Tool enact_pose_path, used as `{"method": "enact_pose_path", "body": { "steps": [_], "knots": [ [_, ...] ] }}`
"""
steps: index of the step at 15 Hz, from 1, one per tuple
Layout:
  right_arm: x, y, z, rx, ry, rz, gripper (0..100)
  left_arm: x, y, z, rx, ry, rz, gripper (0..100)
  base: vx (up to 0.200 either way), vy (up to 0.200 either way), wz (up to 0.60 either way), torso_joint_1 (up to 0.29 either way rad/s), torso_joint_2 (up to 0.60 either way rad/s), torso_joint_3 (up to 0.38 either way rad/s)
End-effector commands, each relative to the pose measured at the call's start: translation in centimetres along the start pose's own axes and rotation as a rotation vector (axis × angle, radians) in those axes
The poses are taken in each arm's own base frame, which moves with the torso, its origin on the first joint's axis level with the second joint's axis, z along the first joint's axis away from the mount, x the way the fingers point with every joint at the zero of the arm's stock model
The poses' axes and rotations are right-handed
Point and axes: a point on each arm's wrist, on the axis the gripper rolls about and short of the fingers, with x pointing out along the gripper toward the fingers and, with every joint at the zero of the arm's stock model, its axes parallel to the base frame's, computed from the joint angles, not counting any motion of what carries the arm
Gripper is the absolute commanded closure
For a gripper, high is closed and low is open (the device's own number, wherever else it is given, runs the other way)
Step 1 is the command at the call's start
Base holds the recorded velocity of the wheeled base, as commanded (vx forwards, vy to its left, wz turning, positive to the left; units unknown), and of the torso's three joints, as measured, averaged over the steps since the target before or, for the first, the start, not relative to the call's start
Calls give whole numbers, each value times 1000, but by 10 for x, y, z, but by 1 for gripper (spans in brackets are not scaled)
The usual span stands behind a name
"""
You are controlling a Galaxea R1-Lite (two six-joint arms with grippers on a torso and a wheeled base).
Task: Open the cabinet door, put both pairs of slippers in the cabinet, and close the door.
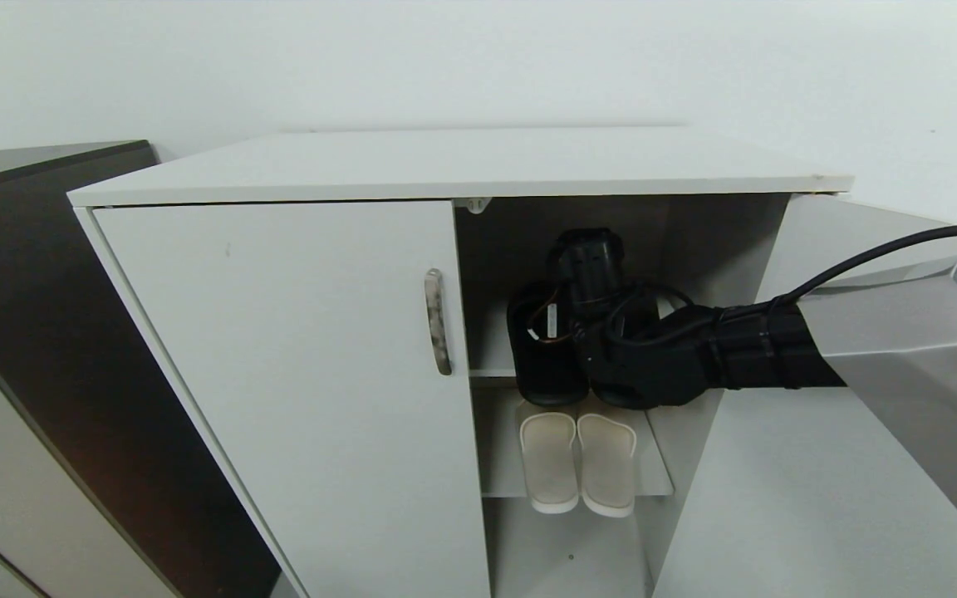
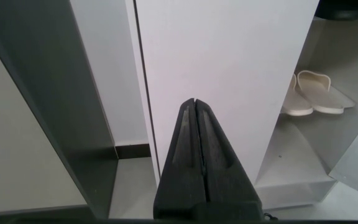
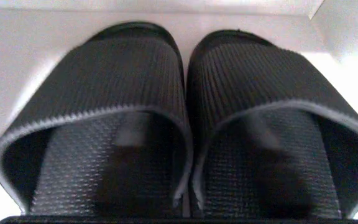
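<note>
Cabinet door (image 1: 777, 515) swung wide beside right arm, clearing way in. Left pincer (image 2: 194, 102) clamped shut, empty, idle facing closed door leaf (image 2: 229, 62). Right pincer (image 1: 578, 332) inside cabinet at black slippers (image 3: 123, 93), paired on upper shelf (image 1: 487, 365), apparently being set down; its grip cannot be told. White slippers (image 1: 578, 461) directly below it, lower shelf, already stowed.

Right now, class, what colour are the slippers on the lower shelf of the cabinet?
Cream white; the slippers show best in the head view.
</note>
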Motion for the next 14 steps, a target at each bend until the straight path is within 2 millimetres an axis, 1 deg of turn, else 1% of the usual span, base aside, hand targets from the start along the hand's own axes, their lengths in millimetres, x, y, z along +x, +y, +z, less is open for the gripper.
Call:
{"method": "enact_pose_path", "body": {
  "steps": [1,3,5,6,7,9,11,13,14],
  "knots": [
    [-16,-5,1,-14,12,9,0,0,0,0,0,0,0,100,0,0,0,0,0,0],
    [-35,-9,6,-18,11,24,0,0,0,0,0,1,0,100,0,0,0,0,0,0],
    [-59,-12,9,-17,6,55,0,0,0,0,0,1,0,100,0,0,0,0,0,0],
    [-75,-14,11,-12,-9,81,0,0,0,0,0,1,0,100,0,0,0,0,0,0],
    [-84,-16,10,-11,-15,94,0,0,0,0,0,1,0,100,0,0,0,0,0,0],
    [-109,-25,-1,-5,-32,135,0,0,0,0,0,1,0,100,0,0,0,0,0,0],
    [-125,-30,-9,6,-48,168,0,0,0,0,0,1,0,100,0,0,0,0,0,0],
    [-140,-34,-13,19,-66,205,0,0,0,0,0,1,0,100,0,0,0,0,0,0],
    [-143,-35,-14,17,-67,212,100,0,0,0,0,1,0,100,0,0,0,0,0,0]
  ]
}}
